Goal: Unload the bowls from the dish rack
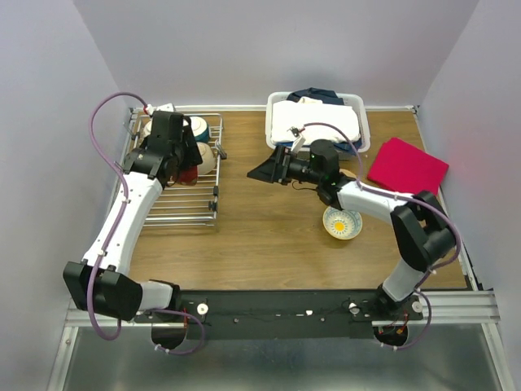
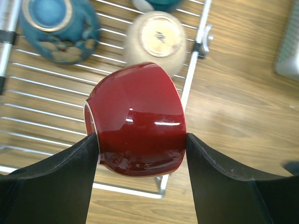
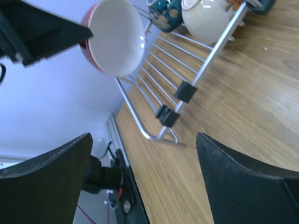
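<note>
**Item: red bowl** (image 2: 135,116) – glossy glaze, white inside. It is clamped on its side between the fingers of the left gripper (image 2: 141,144) and, in the right wrist view, hangs clear above the bars at the near right part of the dish rack (image 2: 191,79).

**Also in the rack:** a blue floral bowl (image 2: 58,28) and a cream bowl (image 2: 156,39), both upside down, just beyond the held one.

**Already out:** a white bowl with a yellow centre (image 1: 342,222), on the table beside the right arm.

**Hazards, as judged:**
- The pads bear on a curved, slick wall, so a jolt or a quick swing could let the bowl rotate or slip. It would then drop onto the wire or the crockery below.
- A low exit path could catch the rack's raised rim.
- The right gripper (image 3: 142,154) faces the rack, so a crossing route risks contact.

**Pose:**
- Left arm – stretched forward over the rack, wrist pitched down.
- Right arm – reaching leftward across mid-table, jaws spread wide and empty, levelled toward the bowl.
</note>
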